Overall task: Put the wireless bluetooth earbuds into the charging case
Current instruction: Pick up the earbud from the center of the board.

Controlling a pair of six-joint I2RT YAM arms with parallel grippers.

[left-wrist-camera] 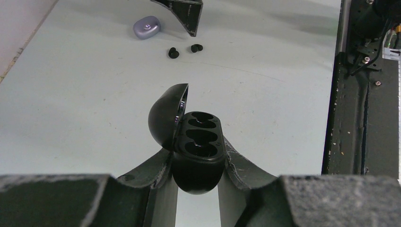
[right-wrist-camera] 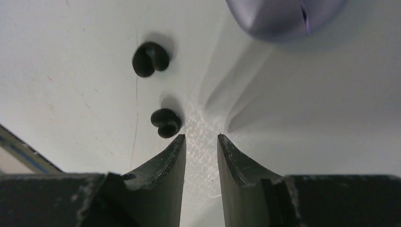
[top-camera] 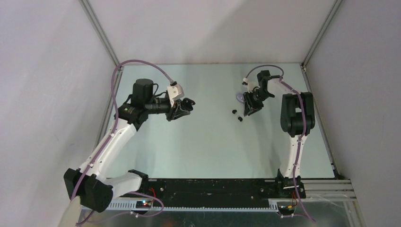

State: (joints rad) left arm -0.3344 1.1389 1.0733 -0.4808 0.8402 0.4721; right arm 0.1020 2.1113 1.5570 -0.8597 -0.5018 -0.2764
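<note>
My left gripper (left-wrist-camera: 196, 149) is shut on a black charging case (left-wrist-camera: 198, 142) and holds it above the table. The case's lid stands open to the left and its wells are empty. Two black earbuds (left-wrist-camera: 173, 53) (left-wrist-camera: 196, 48) lie on the table farther off, seen from above as earbuds (top-camera: 234, 111) (top-camera: 240, 118). My right gripper (right-wrist-camera: 202, 138) hovers low over the table, open by a narrow gap with nothing between its fingers. The nearer earbud (right-wrist-camera: 166, 122) lies just outside its left fingertip, and the other earbud (right-wrist-camera: 150, 58) lies beyond that. No pale purple earbuds are in view.
A closed pale purple case (right-wrist-camera: 283, 16) rests on the table just past the right gripper, also seen as the purple case (top-camera: 240, 98) from above. Grey walls with metal frame rails (top-camera: 99, 33) enclose the table at left, back and right. The black base rail (top-camera: 213, 189) runs along the near edge.
</note>
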